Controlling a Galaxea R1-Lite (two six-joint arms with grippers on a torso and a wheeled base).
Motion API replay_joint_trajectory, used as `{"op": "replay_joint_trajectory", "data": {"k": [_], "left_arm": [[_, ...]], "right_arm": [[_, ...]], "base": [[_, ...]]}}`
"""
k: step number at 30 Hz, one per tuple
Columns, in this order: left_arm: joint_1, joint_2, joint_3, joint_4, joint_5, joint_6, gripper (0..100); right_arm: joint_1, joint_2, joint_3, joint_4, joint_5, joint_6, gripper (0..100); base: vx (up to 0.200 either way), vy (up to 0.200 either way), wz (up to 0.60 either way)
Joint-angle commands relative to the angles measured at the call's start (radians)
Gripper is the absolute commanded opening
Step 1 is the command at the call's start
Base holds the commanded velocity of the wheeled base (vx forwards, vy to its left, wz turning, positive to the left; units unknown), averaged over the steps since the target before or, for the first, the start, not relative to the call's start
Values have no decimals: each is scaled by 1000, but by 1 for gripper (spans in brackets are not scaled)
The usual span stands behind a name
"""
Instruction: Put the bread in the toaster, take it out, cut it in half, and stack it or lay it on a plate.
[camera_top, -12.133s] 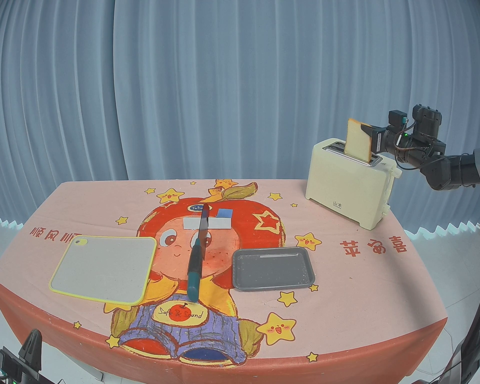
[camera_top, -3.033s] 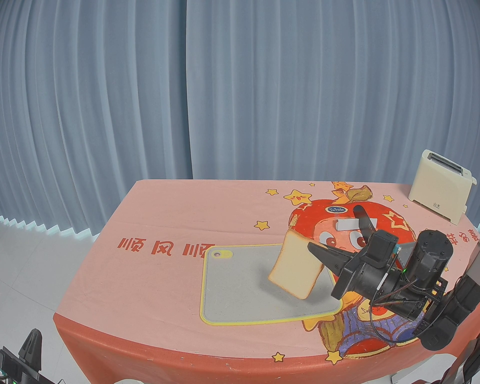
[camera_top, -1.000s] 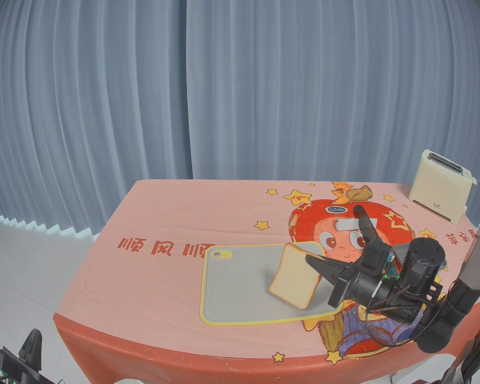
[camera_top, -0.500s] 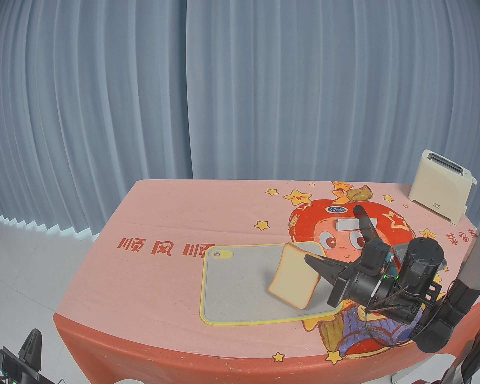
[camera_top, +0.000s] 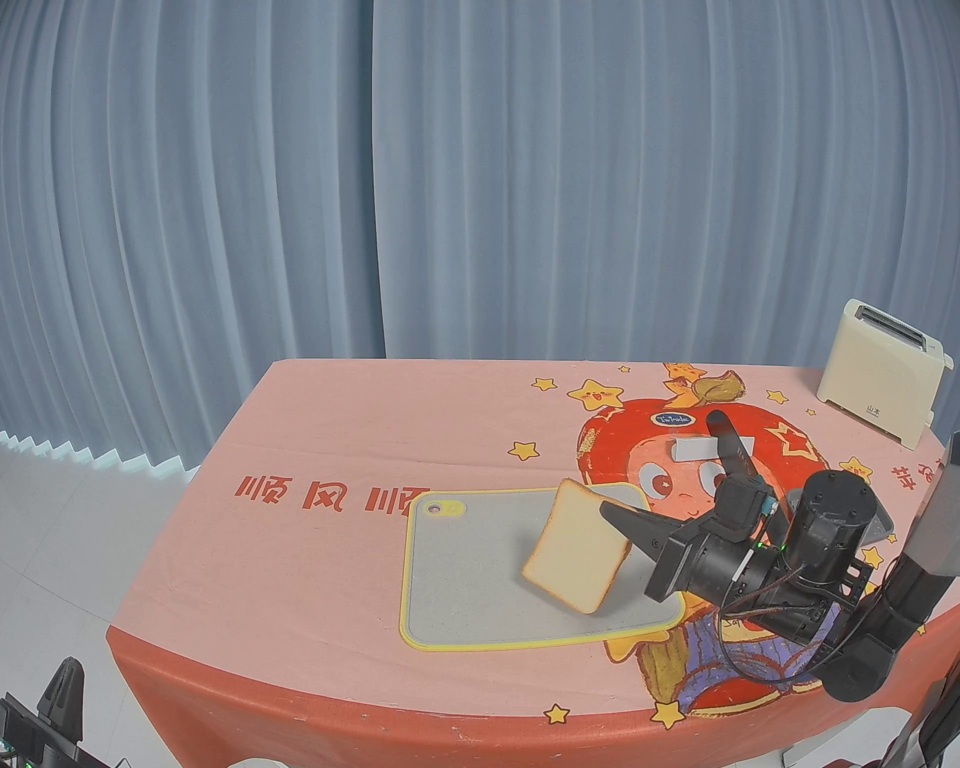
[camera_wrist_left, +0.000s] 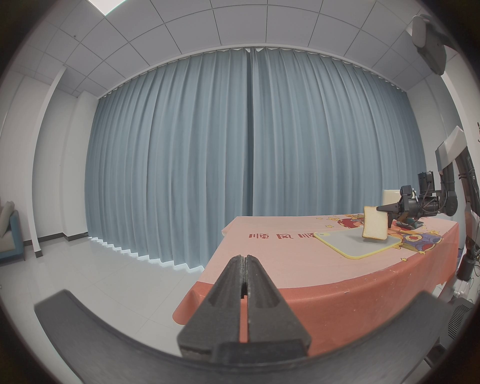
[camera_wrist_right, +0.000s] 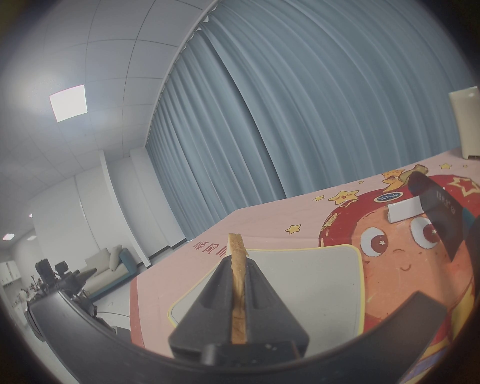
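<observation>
Over right part of cutting board (camera_top: 470, 585), bread slice (camera_top: 568, 548) hanging tilted, lower edge close to board, contact unclear. Right gripper (camera_top: 610, 515) clamping slice's edge. Left gripper (camera_wrist_left: 244, 267) hanging off table, fingers pressed together, holding nothing. Knife (camera_top: 728, 440) lying behind right gripper; toaster (camera_top: 885, 372) standing far right

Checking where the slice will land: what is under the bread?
The yellow-rimmed cutting board lies under the bread, held tilted by the right end effector. The slice covers the board beneath it, so whether its lower edge touches cannot be told.
</observation>
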Motion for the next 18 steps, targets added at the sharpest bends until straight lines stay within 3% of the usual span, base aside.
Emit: {"op": "replay_joint_trajectory", "data": {"k": [1, 4, 7, 14, 18], "left_arm": [[1, 1, 18, 0, 0, 0, 0], [1, 1, 18, 0, 0, 0, 0], [1, 1, 18, 0, 0, 0, 0], [1, 1, 18, 0, 0, 0, 0], [1, 1, 18, 0, 0, 0, 0]], "right_arm": [[5, 29, -25, -1, 0, 27, 0], [27, 30, -40, -1, -2, 100, 0], [36, 32, -59, -1, -2, 138, 0], [48, 67, -65, -1, -7, 161, 0], [71, 99, -86, -1, -71, 161, 0]], "base": [[0, 0, 0], [0, 0, 0], [0, 0, 0], [0, 0, 0], [0, 0, 0]]}}
